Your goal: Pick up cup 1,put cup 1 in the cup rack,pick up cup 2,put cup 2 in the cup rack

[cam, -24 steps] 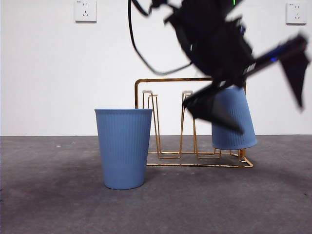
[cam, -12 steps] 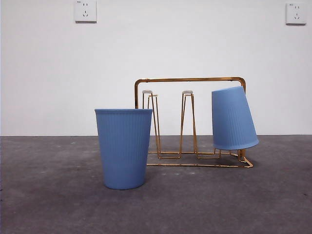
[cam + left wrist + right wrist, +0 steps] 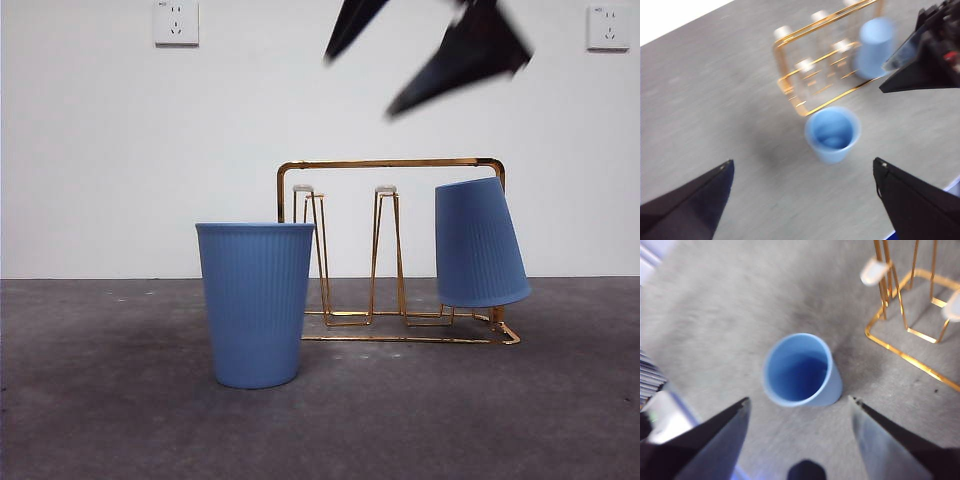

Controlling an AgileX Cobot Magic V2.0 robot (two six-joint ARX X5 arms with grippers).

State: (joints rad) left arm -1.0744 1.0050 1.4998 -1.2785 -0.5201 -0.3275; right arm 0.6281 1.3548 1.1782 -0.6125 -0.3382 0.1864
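One blue ribbed cup (image 3: 258, 305) stands upright on the grey table, in front of the left end of the gold wire cup rack (image 3: 390, 165). A second blue cup (image 3: 478, 245) sits upside down and tilted on the rack's right peg. My right gripper (image 3: 800, 435) is open and empty, above the upright cup (image 3: 800, 370). Its black jaws (image 3: 360, 85) show at the top of the front view, and in the left wrist view (image 3: 910, 65) beside the rack. My left gripper (image 3: 802, 200) is open and empty, high above the upright cup (image 3: 832, 134).
The rack's left and middle white-tipped pegs (image 3: 302, 190) carry nothing. The rack (image 3: 910, 315) lies close beside the upright cup. A white wall with two sockets (image 3: 175, 22) stands behind the table.
One second ago a gripper was at the upturned cup on the rack. It left the front view, and open jaws now show at the top. Both cups stayed put.
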